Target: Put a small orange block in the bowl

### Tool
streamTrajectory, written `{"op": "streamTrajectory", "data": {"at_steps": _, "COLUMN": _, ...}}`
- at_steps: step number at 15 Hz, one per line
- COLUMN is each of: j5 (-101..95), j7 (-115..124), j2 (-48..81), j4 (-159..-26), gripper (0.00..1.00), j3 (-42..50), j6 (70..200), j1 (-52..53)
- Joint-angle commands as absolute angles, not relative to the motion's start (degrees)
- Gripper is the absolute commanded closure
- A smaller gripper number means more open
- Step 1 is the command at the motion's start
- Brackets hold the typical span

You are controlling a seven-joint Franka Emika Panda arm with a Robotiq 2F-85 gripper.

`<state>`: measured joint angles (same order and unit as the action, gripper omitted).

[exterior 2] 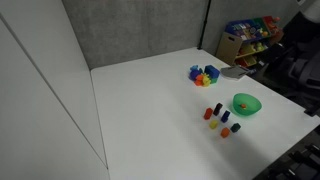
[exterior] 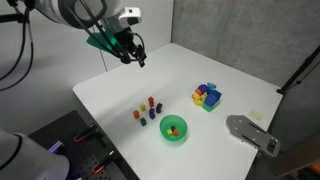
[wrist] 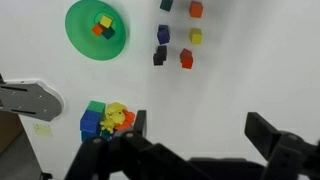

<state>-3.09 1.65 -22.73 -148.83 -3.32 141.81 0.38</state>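
Observation:
The bright-green bowl (wrist: 76, 28) stands on the white table and holds a yellow, an orange-red and a green small block. It shows in both exterior views (exterior: 165, 127) (exterior 2: 255, 107). Several loose small blocks lie beside it, among them an orange-red one (wrist: 195, 9), a red one (wrist: 186, 58) and a yellow one (wrist: 195, 36). My gripper (wrist: 200, 130) is open and empty. It hangs high above the table, away from the bowl and the blocks (exterior: 135, 55).
A blue-yellow-purple heap of toy pieces (wrist: 108, 118) (exterior: 208, 96) (exterior 2: 204, 74) lies near the bowl. A grey flat object (exterior: 250, 132) (wrist: 25, 97) lies at the table's edge, with a yellow note (wrist: 42, 128) next to it. The loose blocks form a cluster (exterior: 142, 110) (exterior 2: 218, 117).

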Motion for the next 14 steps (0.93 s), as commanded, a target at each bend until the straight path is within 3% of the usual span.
{"op": "streamTrajectory", "data": {"at_steps": 1, "j5": -3.2, "j7": 1.7, "j2": -22.8, "j4": -148.7, "gripper": 0.00, "j3": -3.1, "j6": 141.6, "j1": 0.6}}
{"op": "streamTrajectory", "data": {"at_steps": 14, "j5": 1.3, "j7": 1.7, "j2": -13.3, "j4": -145.3, "gripper": 0.00, "j3": -1.7, "j6": 139.7, "j1": 1.0}}
